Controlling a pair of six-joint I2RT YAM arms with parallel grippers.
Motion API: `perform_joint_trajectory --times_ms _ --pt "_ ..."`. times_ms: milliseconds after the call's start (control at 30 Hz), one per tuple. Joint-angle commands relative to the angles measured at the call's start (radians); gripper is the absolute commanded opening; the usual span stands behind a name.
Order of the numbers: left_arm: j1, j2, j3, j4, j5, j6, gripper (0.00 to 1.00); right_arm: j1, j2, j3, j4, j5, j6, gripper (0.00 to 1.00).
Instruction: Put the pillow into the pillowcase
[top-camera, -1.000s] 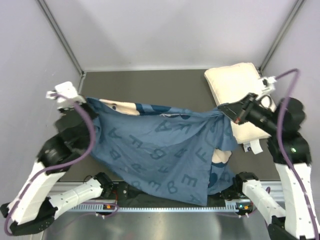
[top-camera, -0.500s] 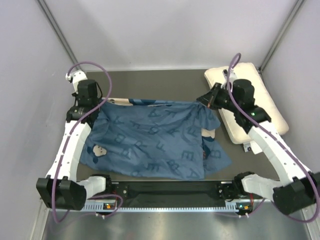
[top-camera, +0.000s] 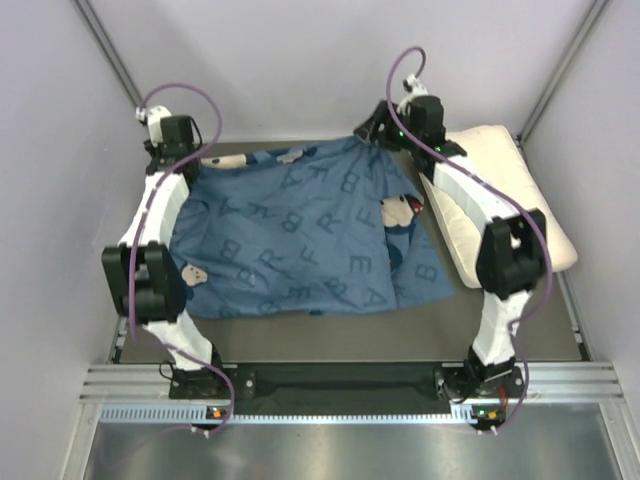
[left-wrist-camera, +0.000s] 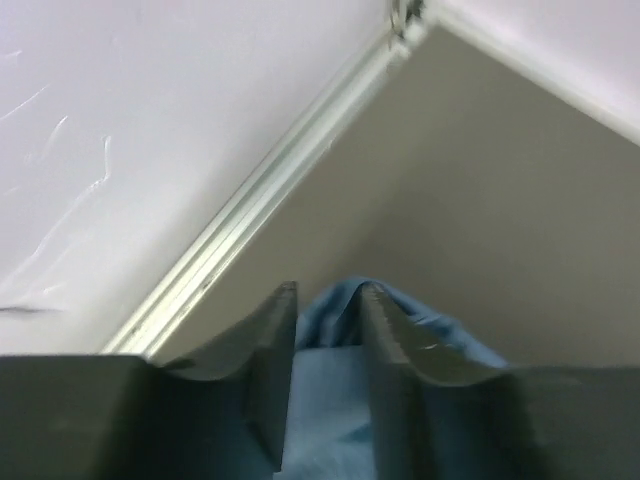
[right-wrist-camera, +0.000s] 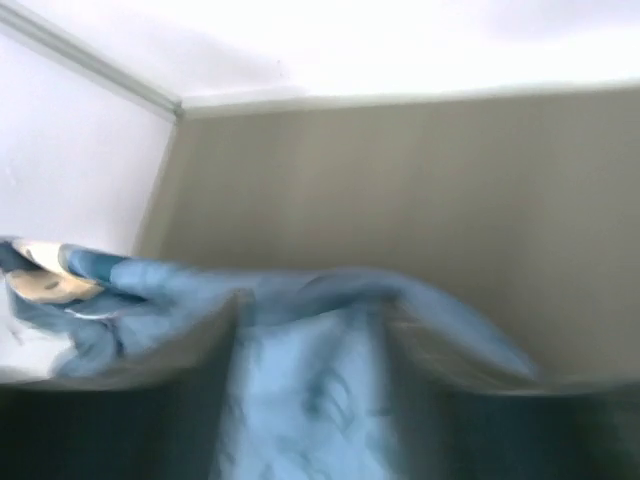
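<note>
Past the arm bases, a bare strip of the counter (top-camera: 330, 335) runs along the near side. Beyond it the pillowcase (top-camera: 300, 235) is spread out, its far edge still up in the air at the grippers, letters up, covering the middle and left of the counter. Its right part is folded over itself, and a mouse face (top-camera: 403, 208) shows there. The pillow (top-camera: 500, 160) lies at the far right, wholly outside the case, with its left edge at the blue cloth and the right arm crossing above it. Both arms reach to the far edge, one at each far corner of the case, probably to draw the cloth flat so that its opening can be found. The left fingers (top-camera: 192, 158) stand narrowly apart with blue cloth between them; whether they pinch it I cannot tell. The right fingers (top-camera: 368, 130) stand wider apart, with cloth lying loose across the gap in a blurred view.
</note>
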Motion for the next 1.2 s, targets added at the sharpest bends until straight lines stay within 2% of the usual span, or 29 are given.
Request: perform_joint_trajectory --times_ms 0,33,67,100,133,167,300,333,433,500,567,733,933,1167 --pt "0.039 0.118 0.213 0.008 -0.05 -0.014 0.42 -0.037 0.137 0.244 0.132 -0.022 0.0 0.69" --pt "0.038 0.157 0.254 -0.026 -0.049 -0.025 0.54 -0.043 0.167 0.278 0.123 -0.041 0.002 0.82" --pt "0.035 0.157 0.288 -0.054 -0.047 -0.042 0.79 -0.052 0.169 0.313 0.094 -0.041 -0.017 0.84" --pt "0.03 0.152 0.287 -0.051 -0.031 -0.043 0.92 -0.056 0.16 0.315 0.08 -0.035 -0.033 0.86" --pt "0.03 0.128 0.262 -0.049 -0.014 -0.042 0.92 -0.057 0.12 0.304 0.074 -0.027 -0.053 0.89" --pt "0.025 0.111 0.249 -0.043 -0.002 -0.037 0.99 -0.059 0.094 0.258 0.045 -0.018 -0.093 0.9" --pt "0.004 -0.007 0.147 -0.026 0.118 -0.037 0.99 -0.069 -0.041 0.109 -0.007 -0.016 -0.173 0.86" --pt "0.001 -0.05 0.111 -0.026 0.193 -0.04 0.99 -0.068 -0.077 0.088 -0.027 -0.016 -0.225 0.82" --pt "-0.036 -0.093 0.069 -0.072 0.27 -0.059 0.99 -0.063 -0.096 0.034 -0.139 0.011 -0.288 0.74" --pt "-0.091 -0.102 0.045 -0.091 0.282 -0.074 0.99 -0.062 -0.084 0.034 -0.231 0.06 -0.284 0.71" --pt "-0.122 -0.119 -0.014 -0.091 0.33 -0.105 0.99 -0.06 -0.072 -0.009 -0.244 0.073 -0.242 0.7" --pt "-0.154 -0.145 -0.194 -0.036 0.429 -0.167 0.98 -0.031 -0.058 -0.124 -0.207 0.143 -0.178 0.79" --pt "-0.169 -0.164 -0.382 0.078 0.493 -0.214 0.98 -0.023 0.025 -0.124 -0.163 0.157 -0.12 0.87" --pt "-0.17 -0.066 -0.361 0.049 0.431 -0.227 0.98 -0.007 0.171 -0.026 -0.146 0.185 -0.069 0.86"
